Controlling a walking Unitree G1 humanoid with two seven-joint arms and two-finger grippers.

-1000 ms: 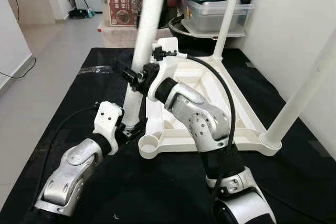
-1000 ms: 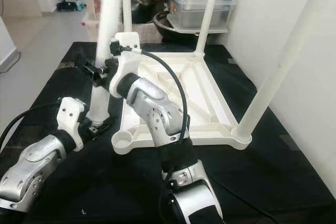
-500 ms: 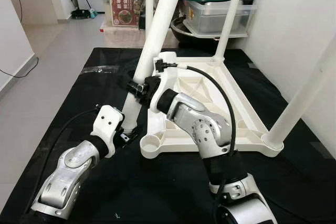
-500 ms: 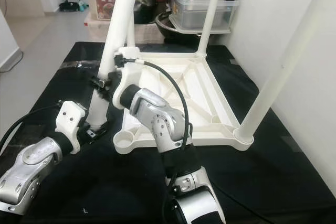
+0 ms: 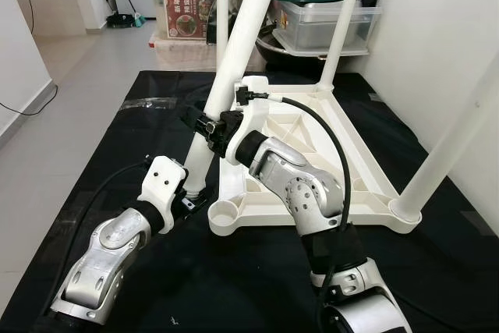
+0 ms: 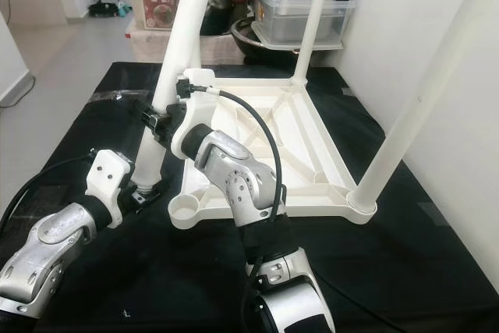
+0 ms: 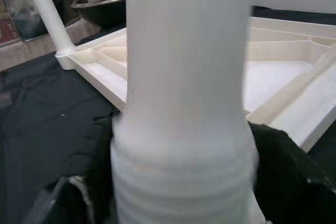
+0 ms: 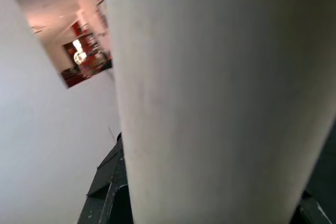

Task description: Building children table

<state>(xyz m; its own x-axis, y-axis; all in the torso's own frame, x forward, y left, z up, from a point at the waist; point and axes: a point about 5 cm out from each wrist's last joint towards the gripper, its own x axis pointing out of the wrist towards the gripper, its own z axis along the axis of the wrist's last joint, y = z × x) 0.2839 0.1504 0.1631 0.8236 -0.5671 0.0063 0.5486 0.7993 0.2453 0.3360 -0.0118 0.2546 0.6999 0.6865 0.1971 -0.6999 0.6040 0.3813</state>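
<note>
Head stereo pair: looks forward and down from above at the upturned table (image 5: 312, 146) on a black mat (image 5: 93, 161); both eyes share table, mat and bins (image 5: 175, 5) at frame top, the right eye shifted slightly sideways. Left wrist camera: set low, very near the loose leg (image 7: 184, 103), facing across the table underside toward a far leg (image 7: 47, 17). Right wrist camera: pressed close to the same leg (image 8: 220, 98), room beyond at upper left.
</note>
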